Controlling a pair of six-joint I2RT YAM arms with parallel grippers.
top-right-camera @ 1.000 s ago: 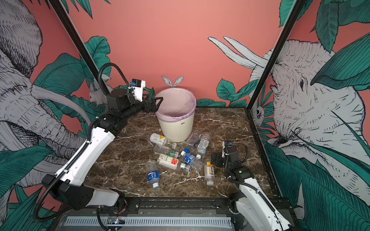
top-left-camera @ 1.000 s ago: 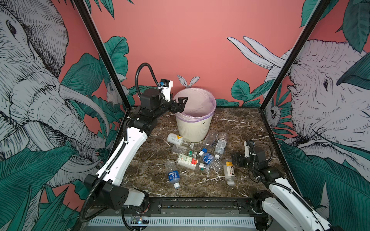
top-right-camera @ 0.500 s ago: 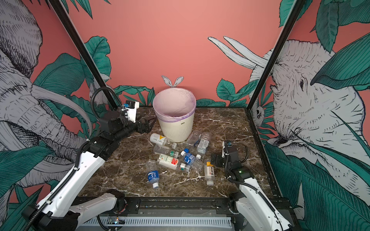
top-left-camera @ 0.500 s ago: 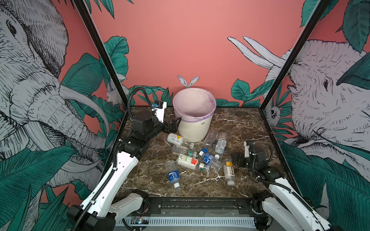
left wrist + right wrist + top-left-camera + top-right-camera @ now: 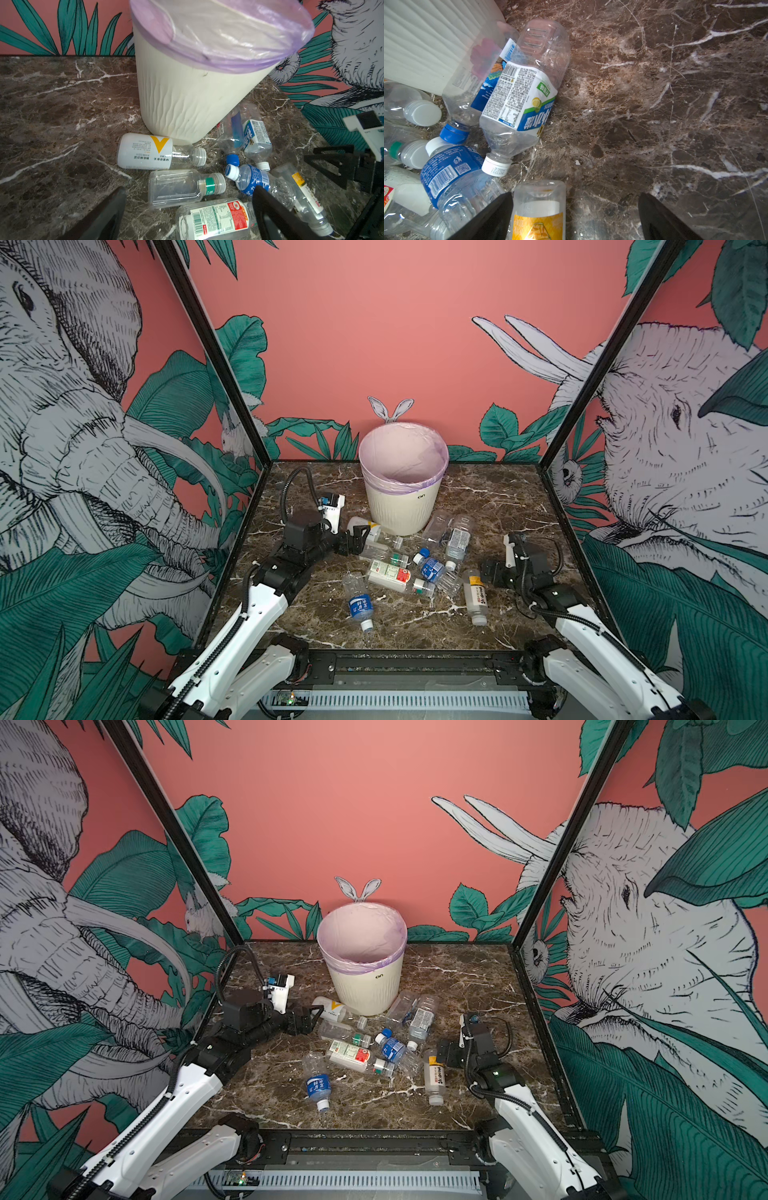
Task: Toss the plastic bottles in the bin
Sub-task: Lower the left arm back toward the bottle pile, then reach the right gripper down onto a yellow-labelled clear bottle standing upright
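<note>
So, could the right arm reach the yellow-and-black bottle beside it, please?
Probably yes: the right gripper is open at the base of the yellow-and-black bottle, nothing lies on it, though a blue-label bottle crowds one finger.

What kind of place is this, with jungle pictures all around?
Most likely a staged robot test booth: a marble-patterned tabletop boxed in by walls printed with elephants and leaves, two white robot arms mounted at its front, and a bin with plastic bottles scattered before it.
</note>
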